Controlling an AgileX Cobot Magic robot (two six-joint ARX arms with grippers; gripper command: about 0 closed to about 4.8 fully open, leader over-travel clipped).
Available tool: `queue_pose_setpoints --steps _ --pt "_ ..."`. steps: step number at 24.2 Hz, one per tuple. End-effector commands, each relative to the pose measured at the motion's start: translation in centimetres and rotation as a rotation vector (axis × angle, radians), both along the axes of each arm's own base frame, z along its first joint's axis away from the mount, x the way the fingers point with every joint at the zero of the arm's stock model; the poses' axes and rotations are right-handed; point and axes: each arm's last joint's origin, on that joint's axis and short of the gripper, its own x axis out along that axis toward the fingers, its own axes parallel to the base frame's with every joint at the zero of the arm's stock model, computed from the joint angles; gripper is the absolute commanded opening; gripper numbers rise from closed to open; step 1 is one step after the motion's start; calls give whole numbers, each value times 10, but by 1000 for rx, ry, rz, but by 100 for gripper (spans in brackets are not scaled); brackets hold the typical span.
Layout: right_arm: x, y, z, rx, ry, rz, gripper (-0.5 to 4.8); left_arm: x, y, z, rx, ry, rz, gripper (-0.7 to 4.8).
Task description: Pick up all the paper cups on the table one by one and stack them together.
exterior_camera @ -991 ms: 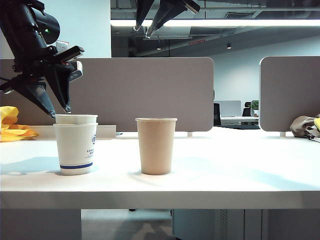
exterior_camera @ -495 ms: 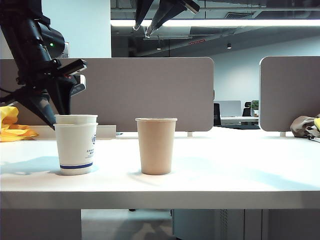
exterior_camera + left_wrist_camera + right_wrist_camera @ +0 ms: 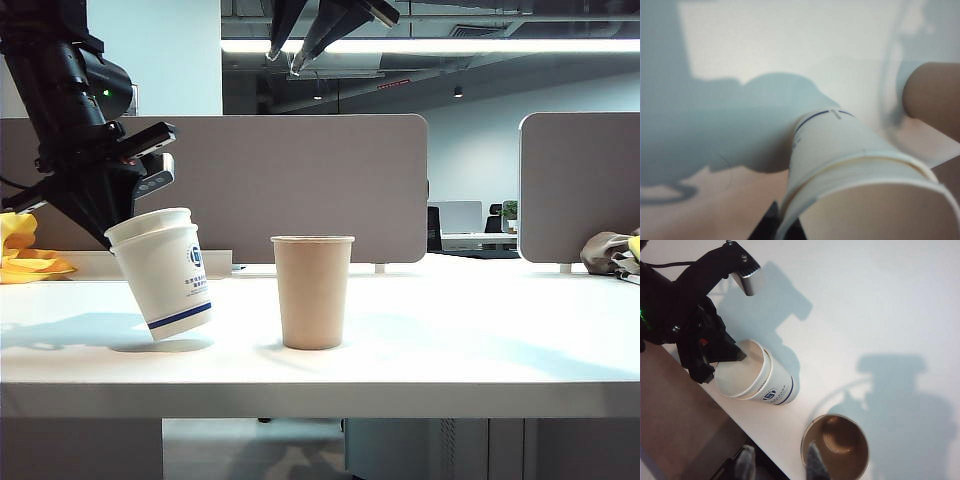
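Observation:
Two white paper cups with blue bands [image 3: 165, 275] are nested one in the other and lean with their rims toward the left, the base tipped up from the table [image 3: 450, 350]. My left gripper [image 3: 118, 230] is shut on their rim from above and behind. In the left wrist view the cups [image 3: 840, 150] fill the lower middle and right and the left gripper [image 3: 785, 231] pinches the rim wall. The tan-brown paper cup [image 3: 312, 292] stands upright just to the right, also seen as the brown cup [image 3: 932, 97]. My right gripper [image 3: 284, 64] hangs open high above; it [image 3: 780, 462] looks down on the brown cup [image 3: 837, 445] and the white cups [image 3: 767, 382].
Grey-brown divider panels [image 3: 290, 185] run along the back of the table. A yellow cloth [image 3: 25, 252] lies at the far left and a bundle of fabric [image 3: 610, 250] at the far right. The table's front edge [image 3: 320, 398] is close to both cups.
My left gripper came down and shut on the rim of the nested white cups. The cups, upright before, now lean over with the base tipped up. The right arm stayed still.

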Motion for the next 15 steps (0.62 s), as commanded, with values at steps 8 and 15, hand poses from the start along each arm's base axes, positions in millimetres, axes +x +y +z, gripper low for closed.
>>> queue_pose_setpoints --steps 8,15 --pt "13 -26 8 -12 -49 -98 135 -6 0 27 -9 -28 -23 -6" --pt "20 -39 10 -19 -60 -137 135 -11 -5 66 -32 -128 -31 -6"
